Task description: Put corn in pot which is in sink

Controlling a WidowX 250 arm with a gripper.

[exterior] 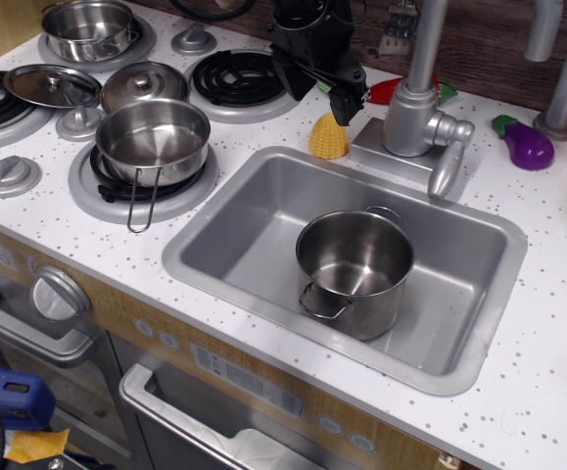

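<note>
The yellow corn [328, 137] stands on the white countertop just behind the sink's [224, 257] far rim, left of the faucet base. The tall steel pot [354, 273] with two loop handles stands upright and empty inside the sink, right of centre. My black gripper [347, 108] hangs just above and slightly right of the corn, its fingertips close to the corn's top. The fingers look nearly together and hold nothing that I can see.
The grey faucet [422, 108] rises right beside the gripper. A saucepan with a wire handle [153, 143] sits on the front burner. A smaller pot [89, 28], lids [53, 86], a purple eggplant [526, 145] and a red pepper [389, 90] lie around.
</note>
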